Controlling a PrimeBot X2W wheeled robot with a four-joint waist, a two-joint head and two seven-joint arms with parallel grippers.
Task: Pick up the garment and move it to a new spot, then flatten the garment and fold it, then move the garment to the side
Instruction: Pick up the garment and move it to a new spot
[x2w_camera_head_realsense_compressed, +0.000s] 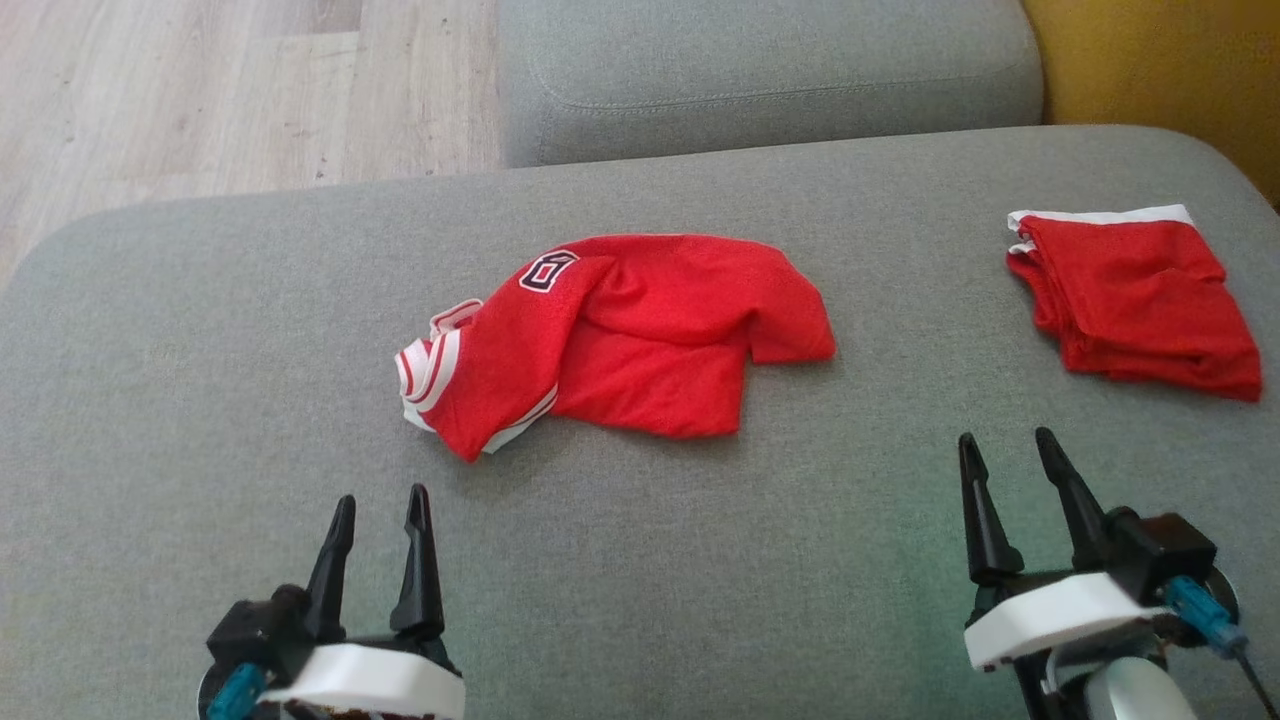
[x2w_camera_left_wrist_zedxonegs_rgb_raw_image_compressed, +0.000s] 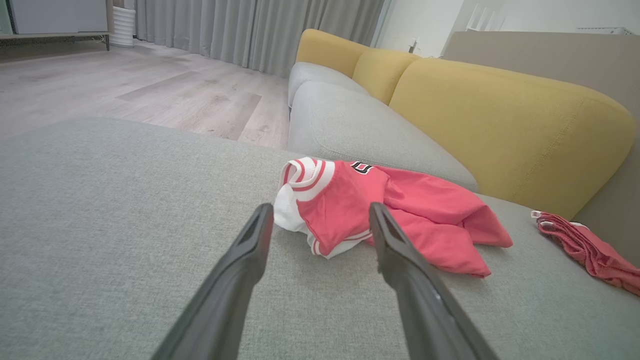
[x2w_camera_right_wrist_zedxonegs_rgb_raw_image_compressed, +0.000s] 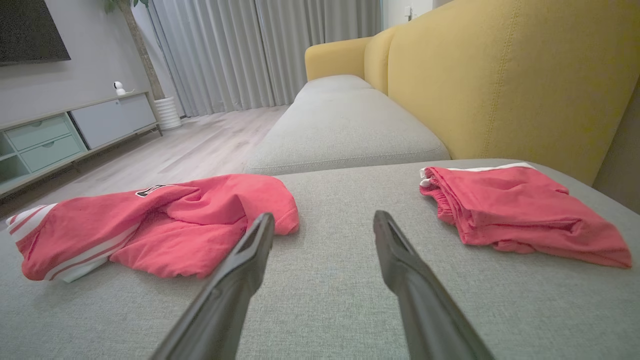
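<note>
You have a crumpled red jersey of thin fabric with white-striped trim (x2w_camera_head_realsense_compressed: 640, 330) lying mid-seat on the grey woven sofa cushion (x2w_camera_head_realsense_compressed: 200, 420). It sits just ahead of both pairs of jaws, which stand spread and empty. Expect it to be light, limp and a little slippery, so it will likely sag and drag. Take it at the thicker striped trim (x2w_camera_head_realsense_compressed: 432, 365) and at the loose red corner opposite (x2w_camera_head_realsense_compressed: 805, 340). The cushion looks soft, so pinch shallow. A folded red garment (x2w_camera_head_realsense_compressed: 1135, 300) lies well apart to the right, with pale wood floor (x2w_camera_head_realsense_compressed: 150, 90) beyond and a yellow backrest (x2w_camera_left_wrist_zedxonegs_rgb_raw_image_compressed: 500, 125) alongside.
</note>
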